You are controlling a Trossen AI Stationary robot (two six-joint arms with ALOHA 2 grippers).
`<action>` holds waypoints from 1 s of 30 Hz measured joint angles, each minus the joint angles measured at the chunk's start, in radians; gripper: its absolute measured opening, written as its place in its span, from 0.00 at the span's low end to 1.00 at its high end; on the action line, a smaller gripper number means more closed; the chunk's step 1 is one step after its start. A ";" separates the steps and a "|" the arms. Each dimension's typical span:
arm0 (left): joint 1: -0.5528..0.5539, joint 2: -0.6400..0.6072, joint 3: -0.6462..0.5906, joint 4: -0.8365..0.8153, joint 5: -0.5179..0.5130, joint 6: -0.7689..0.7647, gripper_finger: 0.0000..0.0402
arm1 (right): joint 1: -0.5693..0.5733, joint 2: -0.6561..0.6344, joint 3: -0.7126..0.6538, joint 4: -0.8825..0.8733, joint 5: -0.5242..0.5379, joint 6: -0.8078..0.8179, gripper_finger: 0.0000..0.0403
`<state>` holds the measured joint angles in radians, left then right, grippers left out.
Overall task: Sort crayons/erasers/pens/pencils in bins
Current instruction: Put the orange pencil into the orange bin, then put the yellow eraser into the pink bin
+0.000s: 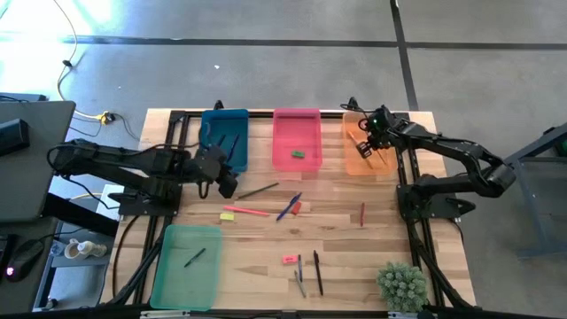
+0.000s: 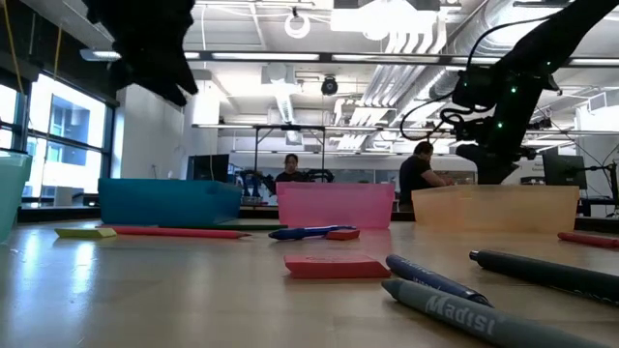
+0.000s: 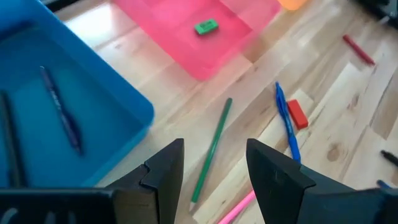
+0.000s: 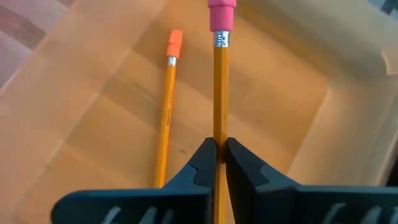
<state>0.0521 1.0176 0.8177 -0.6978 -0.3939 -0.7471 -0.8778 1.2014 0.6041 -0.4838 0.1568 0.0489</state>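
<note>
My right gripper is down inside the orange bin, shut on an orange pencil. A second orange pencil lies flat on that bin's floor. My left gripper is open above the table, just in front of the blue bin, with a green pencil on the wood below it. The blue bin holds pens. The pink bin holds a green eraser. In the light green bin lies a dark crayon. My right gripper pinches the orange pencil's shaft between its two fingers. The fingers slant down from above, and the pencil runs on lengthwise ahead of them. Its pink eraser end points away into the bin; I cannot tell whether that end touches the bin.
Loose on the wood lie a blue pen, a red eraser, a pink pencil, a yellow eraser, a red crayon, a pink eraser and two dark pens. A small plant stands at the near right corner.
</note>
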 joint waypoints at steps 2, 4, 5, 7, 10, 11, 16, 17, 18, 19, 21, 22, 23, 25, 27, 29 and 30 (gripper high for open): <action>-0.001 0.042 0.000 0.034 0.002 0.000 0.40 | -0.006 0.001 0.000 0.000 -0.012 0.000 0.04; -0.001 0.082 0.000 0.058 0.002 0.000 0.40 | -0.008 0.001 0.000 -0.002 -0.016 0.000 0.06; 0.000 0.102 0.000 0.078 0.002 0.000 0.40 | -0.010 0.001 0.000 -0.005 -0.017 0.000 0.07; 0.000 0.140 0.000 0.101 0.002 0.000 0.40 | -0.013 0.001 0.000 -0.006 -0.016 0.003 0.09; 0.000 0.196 0.000 0.144 0.015 0.000 0.40 | -0.013 0.001 0.000 -0.006 -0.016 0.008 0.13; 0.000 0.212 0.000 0.148 0.022 0.000 0.40 | -0.013 0.001 0.000 -0.005 -0.016 0.014 0.15; 0.000 0.286 -0.001 0.185 0.063 0.026 0.40 | -0.013 0.001 0.000 -0.006 -0.016 0.032 0.21; 0.000 0.299 0.000 0.189 0.077 0.034 0.40 | -0.013 0.001 0.001 -0.007 -0.016 0.033 0.22; 0.000 0.311 -0.001 0.183 0.091 0.042 0.40 | -0.013 0.001 0.005 -0.018 -0.019 0.032 0.23; 0.000 0.320 -0.001 0.186 0.107 0.051 0.40 | -0.013 0.001 0.014 -0.031 -0.029 0.031 0.24; 0.000 0.340 -0.001 0.202 0.145 0.073 0.40 | -0.013 0.001 0.039 -0.059 -0.060 0.031 0.24; 0.000 0.349 -0.001 0.207 0.159 0.082 0.40 | -0.012 0.000 0.054 -0.070 -0.074 0.031 0.24; 0.000 0.356 -0.001 0.220 0.170 0.092 0.40 | -0.012 0.000 0.069 -0.084 -0.087 0.034 0.24; 0.000 0.369 0.001 0.260 0.183 0.097 0.40 | -0.011 0.000 0.101 -0.121 -0.110 0.045 0.24; 0.000 0.380 0.015 0.281 0.185 0.097 0.40 | -0.009 0.000 0.138 -0.157 -0.110 0.053 0.24; 0.000 0.392 0.043 0.288 0.184 0.097 0.40 | -0.001 0.000 0.174 -0.192 -0.107 0.060 0.24; 0.000 0.397 0.060 0.282 0.183 0.097 0.40 | 0.005 0.000 0.192 -0.209 -0.105 0.060 0.24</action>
<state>0.0525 1.4145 0.8778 -0.4154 -0.2113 -0.6502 -0.8732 1.2011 0.7961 -0.6930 0.0517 0.1085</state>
